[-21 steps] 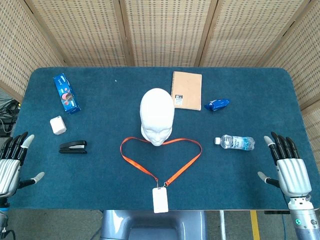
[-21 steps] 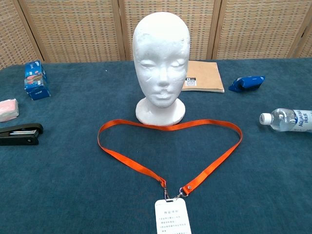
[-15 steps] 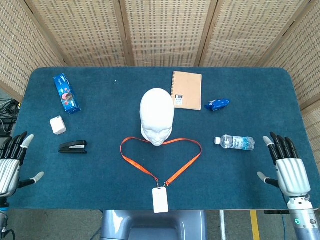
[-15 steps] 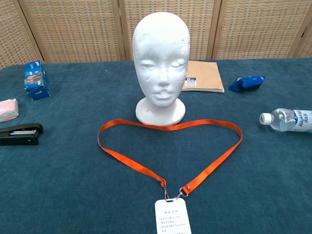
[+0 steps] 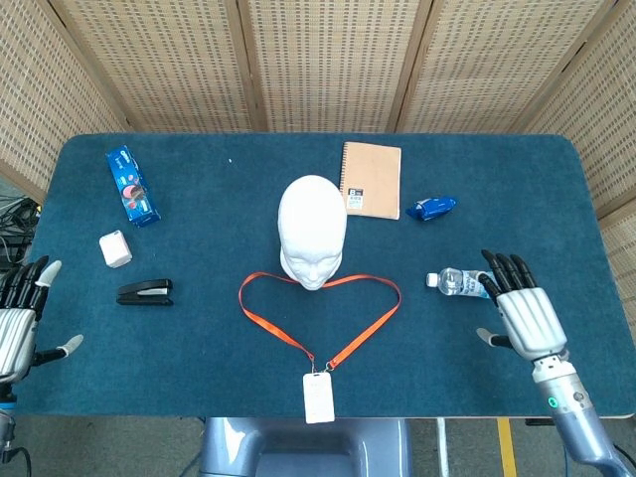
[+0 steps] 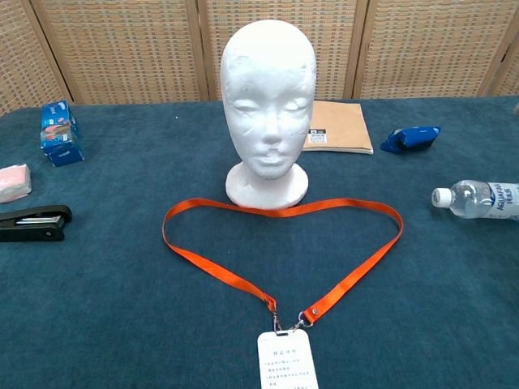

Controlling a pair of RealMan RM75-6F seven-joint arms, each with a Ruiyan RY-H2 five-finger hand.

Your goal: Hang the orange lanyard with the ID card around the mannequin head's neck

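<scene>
orange lanyard [image 6: 243,243] lies flat in open heart loop on table [image 5: 199,338], top edge touching base of mannequin head [image 6: 268,105], id card [image 6: 285,361] at near edge; right hand [image 5: 522,313] near loop, left hand [image 5: 15,333] well apart, both fingers spread, holding nothing; loop wide, likely for easy lifting over head

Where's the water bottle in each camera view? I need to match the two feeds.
Head view: water bottle lies right of centre, cap pointing left, right hand beside it.
Chest view: at the right edge, partly cut off, cap pointing left.
Shared landmark: the mannequin head, left of the bottle in both.
</scene>
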